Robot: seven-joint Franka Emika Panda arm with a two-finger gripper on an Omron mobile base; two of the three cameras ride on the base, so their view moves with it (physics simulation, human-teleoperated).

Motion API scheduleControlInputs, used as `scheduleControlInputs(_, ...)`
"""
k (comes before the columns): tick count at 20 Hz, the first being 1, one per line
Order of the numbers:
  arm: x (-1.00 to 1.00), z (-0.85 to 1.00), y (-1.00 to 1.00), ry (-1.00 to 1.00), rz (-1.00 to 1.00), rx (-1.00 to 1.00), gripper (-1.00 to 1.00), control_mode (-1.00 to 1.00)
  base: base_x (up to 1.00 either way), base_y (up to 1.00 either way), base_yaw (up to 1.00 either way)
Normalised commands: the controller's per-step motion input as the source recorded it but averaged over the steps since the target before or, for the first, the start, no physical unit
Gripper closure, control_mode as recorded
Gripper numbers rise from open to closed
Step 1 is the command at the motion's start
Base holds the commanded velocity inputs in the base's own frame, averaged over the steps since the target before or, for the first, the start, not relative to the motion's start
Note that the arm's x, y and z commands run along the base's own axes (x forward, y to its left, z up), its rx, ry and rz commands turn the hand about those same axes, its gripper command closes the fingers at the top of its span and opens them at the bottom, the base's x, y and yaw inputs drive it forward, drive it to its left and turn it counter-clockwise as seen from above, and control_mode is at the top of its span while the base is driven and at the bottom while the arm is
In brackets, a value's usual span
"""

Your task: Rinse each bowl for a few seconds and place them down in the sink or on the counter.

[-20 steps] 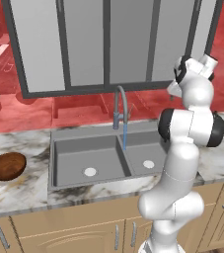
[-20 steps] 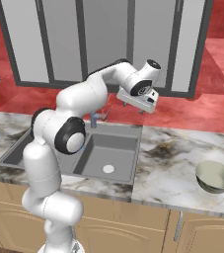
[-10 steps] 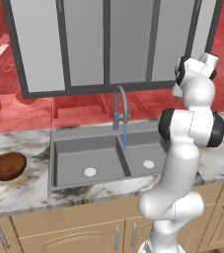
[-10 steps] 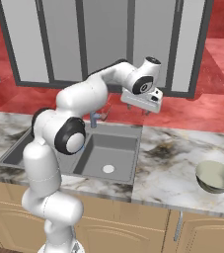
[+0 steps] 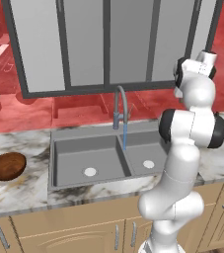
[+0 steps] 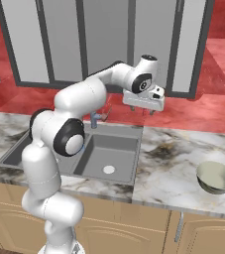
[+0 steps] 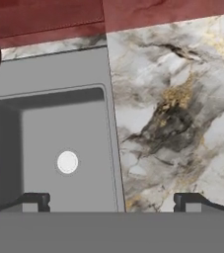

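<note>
Gripper point(image 6: 150, 110) spread wide, empty, high over the sink's point(image 6: 129, 141) right edge. Reddish-brown bowl point(image 5: 7, 166) on the counter point(image 6: 173, 163) left of the sink; pale bowl point(image 6: 216, 177) near the counter's right front edge.

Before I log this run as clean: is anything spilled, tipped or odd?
Nothing spilled or tipped. One oddity: water runs from the faucet into the sink while both bowls sit on the counter.
</note>
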Motion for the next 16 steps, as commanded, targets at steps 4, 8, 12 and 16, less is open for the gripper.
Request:
scheduleControlInputs(4, -0.03, -0.11, -0.08, 0.0, 0.0, -0.11, -1.0, -1.0, 0.0, 0.0, 0.0)
scheduleControlInputs(8, -0.08, -0.22, -0.16, 0.01, 0.02, -0.08, -1.0, -1.0, 0.0, 0.0, 0.0)
scheduleControlInputs(12, -0.13, -0.2, -0.19, 0.0, 0.01, -0.07, -1.0, -1.0, 0.0, 0.0, 0.0)
scheduleControlInputs(16, -0.22, -0.11, -0.28, 0.0, 0.01, -0.06, -1.0, -1.0, 0.0, 0.0, 0.0)
